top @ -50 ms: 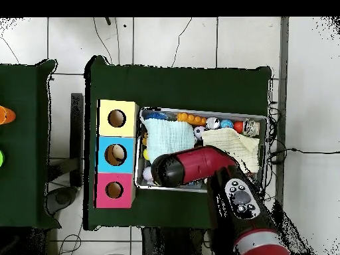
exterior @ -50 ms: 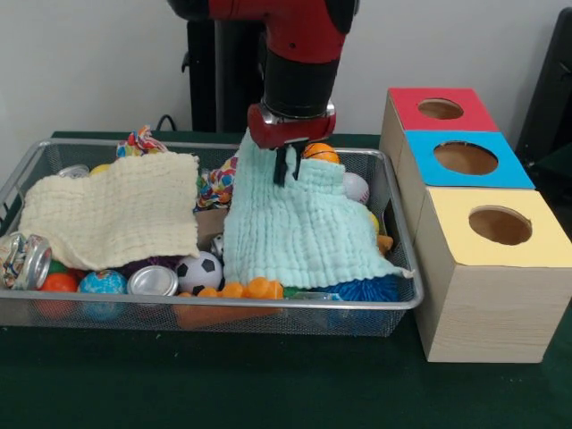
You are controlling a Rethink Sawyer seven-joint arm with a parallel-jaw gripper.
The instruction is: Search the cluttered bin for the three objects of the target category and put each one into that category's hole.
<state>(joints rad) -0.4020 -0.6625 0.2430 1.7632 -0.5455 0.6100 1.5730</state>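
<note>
The claw (exterior @ -50 ms: 288, 165) pinches the top edge of the green cloth (exterior @ -50 ms: 299, 228) and holds it up in the bin (exterior @ -50 ms: 393, 299). A yellow cloth (exterior @ -50 ms: 112, 210) lies beside it. Balls (exterior @ -50 ms: 198, 271) and cans (exterior @ -50 ms: 152, 281) peek out underneath.

Lighting: even, bright, diffuse.
We note soft shadow beneath the gripper (exterior @ -50 ms: 288, 165) and faint glints on cans left of it.
</note>
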